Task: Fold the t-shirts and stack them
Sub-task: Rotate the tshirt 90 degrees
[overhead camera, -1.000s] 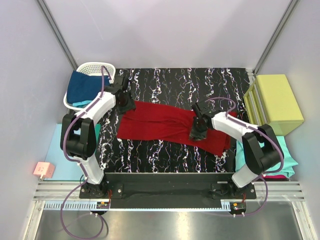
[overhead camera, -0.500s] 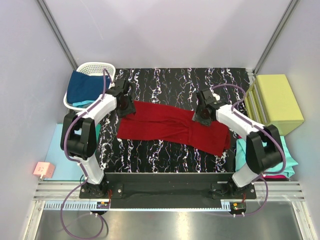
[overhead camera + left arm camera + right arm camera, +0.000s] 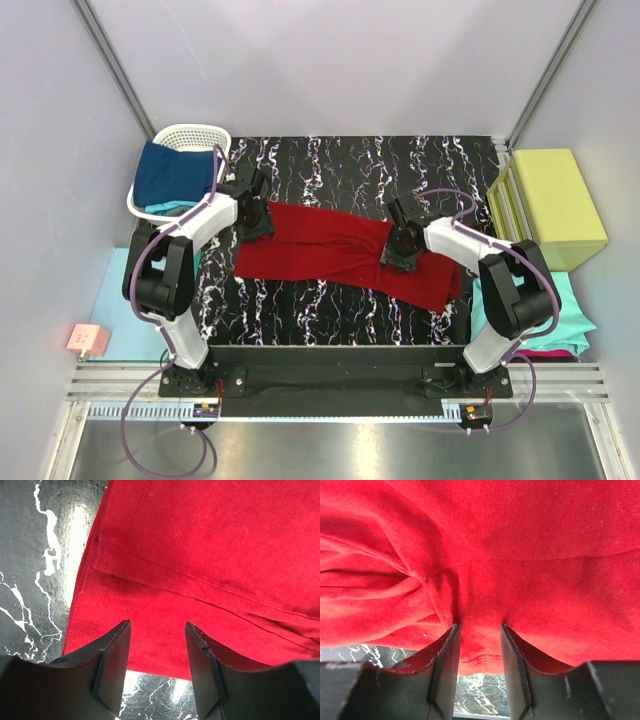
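The soft, limp dark red cloth t-shirt (image 3: 340, 255) lay spread on the black marbled tabletop (image 3: 350, 165). It looked light and was best pinched at its hem. The left pincer (image 3: 157, 652) and right pincer (image 3: 477, 650) stood half-open over it, clamping nothing.

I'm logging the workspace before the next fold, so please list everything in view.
dark red t-shirt: 1, dark red, spread across the table's middle
navy t-shirt: 1, navy, in the basket
teal t-shirt: 1, teal, off the table's right side
magenta cloth: 1, magenta, edge showing under the teal t-shirt
basket: 1, white, far left
box: 1, yellow-green, far right
sheet: 1, pale blue, left of the table
small block: 1, pink, near left
table: 1, black, white-veined
left hand: 1, black, open over the dark red t-shirt's left end
right hand: 1, black, open on its right part
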You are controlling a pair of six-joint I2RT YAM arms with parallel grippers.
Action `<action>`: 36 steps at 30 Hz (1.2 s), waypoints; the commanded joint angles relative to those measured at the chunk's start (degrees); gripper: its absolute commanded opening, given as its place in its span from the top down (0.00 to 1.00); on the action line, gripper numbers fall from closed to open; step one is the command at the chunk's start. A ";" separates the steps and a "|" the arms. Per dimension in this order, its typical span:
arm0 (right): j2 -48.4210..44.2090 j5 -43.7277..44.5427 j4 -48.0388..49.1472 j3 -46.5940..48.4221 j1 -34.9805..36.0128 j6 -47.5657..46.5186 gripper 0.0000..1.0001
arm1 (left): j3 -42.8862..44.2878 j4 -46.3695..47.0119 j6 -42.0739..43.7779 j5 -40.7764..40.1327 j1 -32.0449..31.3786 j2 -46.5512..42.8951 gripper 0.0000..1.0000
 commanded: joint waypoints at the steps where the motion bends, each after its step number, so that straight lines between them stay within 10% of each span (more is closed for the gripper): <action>1: -6.99 4.30 0.12 0.35 0.51 -0.05 0.55 | 1.07 2.35 -0.10 -1.24 -0.25 -2.11 0.49; 6: -13.96 13.22 1.26 1.92 -1.06 1.28 0.48 | 5.02 2.18 -0.01 -2.38 0.54 -1.85 0.48; 36: 9.85 9.43 -7.09 7.37 -4.23 1.10 0.58 | 8.73 2.00 2.62 6.93 1.68 17.84 0.52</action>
